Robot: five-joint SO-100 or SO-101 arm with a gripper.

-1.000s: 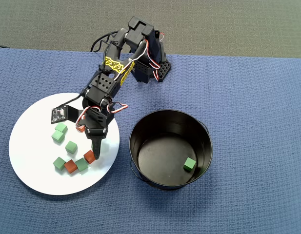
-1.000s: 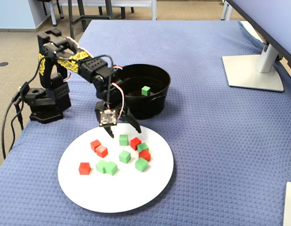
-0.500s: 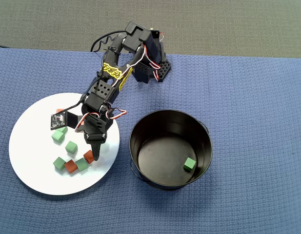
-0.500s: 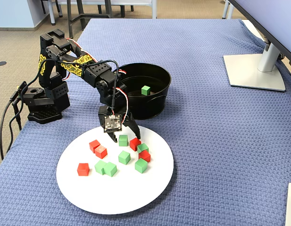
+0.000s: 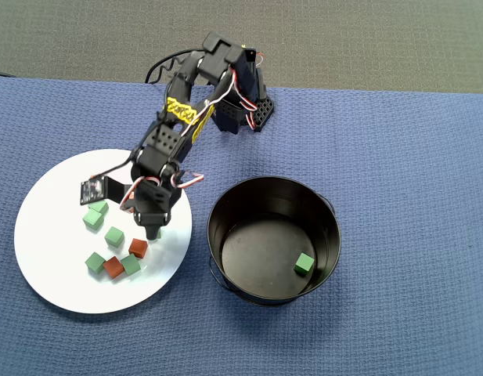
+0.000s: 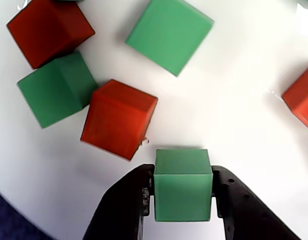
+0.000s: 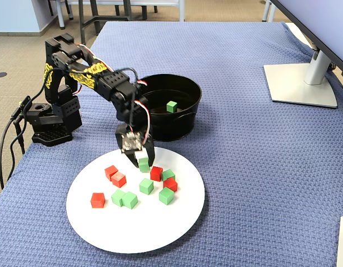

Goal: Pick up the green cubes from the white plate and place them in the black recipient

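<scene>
— Over the white plate (image 7: 160, 233), what did you have at that moment?

— I had the gripper (image 6: 182, 197) down at the plate's near-pot side, its jaws drawn in on one green cube (image 6: 182, 184). In the wrist view both fingers (image 6: 129, 200) pressed flat against the cube's opposite faces, and it sat square between them. I could not tell whether it was off the plate or resting on it.

— And the rest of the green cubes?

— One lay at the bottom of the black pot (image 5: 225, 205), near its wall, as a lone green cube (image 5: 304, 263). On the plate I counted at least five more green ones in the fixed view, mixed with red cubes. A red cube (image 6: 119, 119) sat just beside my left fingertip in the wrist view, nearly touching the held cube's corner.

— What worried you?

— Mostly that neighbour. I judged that if I lifted at a slant, the finger could drag the red cube along or knock it into the green ones behind it. The grip also looked to leave the cube's lower end sticking out in that view, so a quick swing towards the pot might let it pivot and slip out. And the pot's walls are tall: carried too low, the cube or my fingers would strike the rim.
</scene>
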